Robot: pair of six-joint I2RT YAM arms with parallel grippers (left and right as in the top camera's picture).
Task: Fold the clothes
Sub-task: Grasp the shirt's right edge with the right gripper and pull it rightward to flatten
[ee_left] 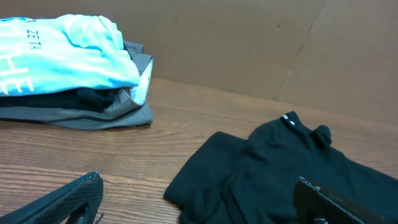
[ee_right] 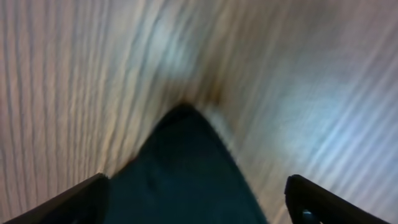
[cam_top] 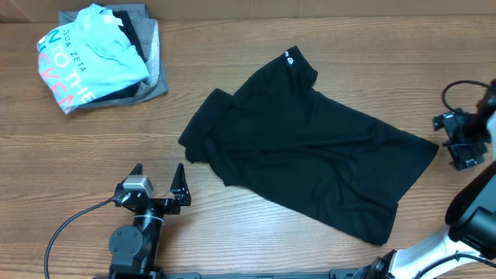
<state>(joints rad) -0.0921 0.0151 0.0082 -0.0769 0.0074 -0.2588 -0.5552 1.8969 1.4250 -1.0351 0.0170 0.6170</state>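
Black T-shirt lies rumpled in the middle of the table, collar far. Soft, light, floppy: it'll sag and drag, I reckon. Left gripper gapes wide near its left sleeve. Right gripper, equally wide, faces the right corner. Pinch corners, not middles.

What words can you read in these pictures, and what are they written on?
"ZETA ZETA": small dark letters on the light blue tee.
"TO THE": bigger white letters on the same tee; the start of the line is hidden by a fold.
Coral letters lower on that tee: partly folded over, only "CKEN" readable.
The white logo at the neck of the black T-shirt: too small to read.
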